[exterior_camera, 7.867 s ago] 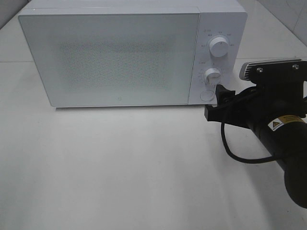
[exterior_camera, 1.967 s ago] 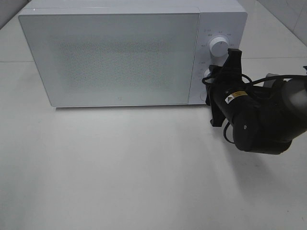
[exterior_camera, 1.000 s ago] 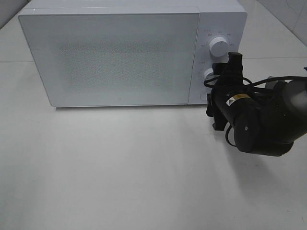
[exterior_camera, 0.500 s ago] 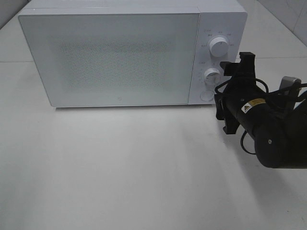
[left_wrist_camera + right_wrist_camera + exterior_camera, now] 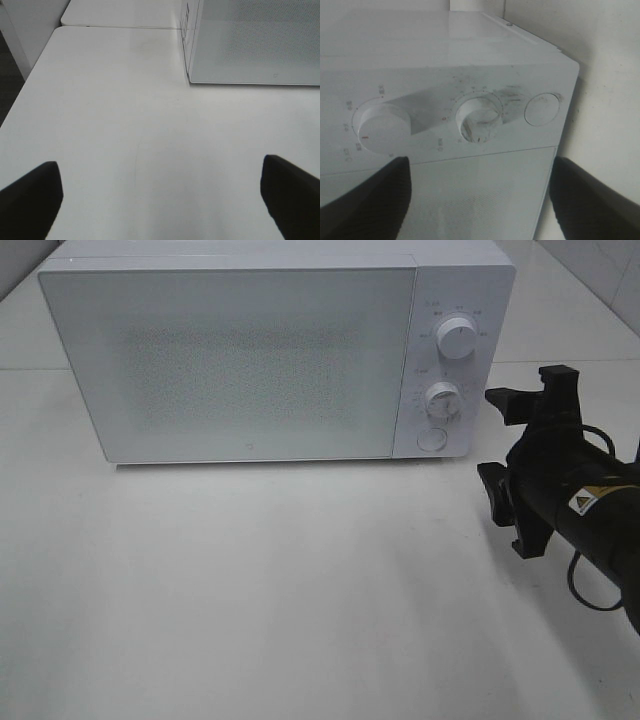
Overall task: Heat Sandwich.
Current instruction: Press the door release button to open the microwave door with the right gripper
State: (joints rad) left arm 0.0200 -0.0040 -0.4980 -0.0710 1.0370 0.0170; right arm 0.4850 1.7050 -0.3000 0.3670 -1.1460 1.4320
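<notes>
A boxy white microwave oven [image 5: 250, 360] stands on the white tabletop [image 5: 300, 590] with its wide speckled glass door [image 5: 230, 365] shut flat. On the control strip at the microwave's right end sit a round white upper dial [image 5: 457, 338], a round white lower dial [image 5: 441, 398] beneath it, and a flat round white button [image 5: 431, 439] at the bottom.

The black two-fingered right gripper [image 5: 492, 437] hangs in the air just off the microwave's right front corner, level with the lower dial and the button. It is turned on its side so one finger sits above the other. The jaws are spread wide with nothing between them, and neither finger touches the microwave.

The black left gripper [image 5: 160, 167] shows only in its own wrist view, out in front of the microwave's left front corner. Its two fingers are far apart over the tabletop and hold nothing.

The sandwich is not visible in any view, and the shut door's panel shows nothing of the microwave's inside.
</notes>
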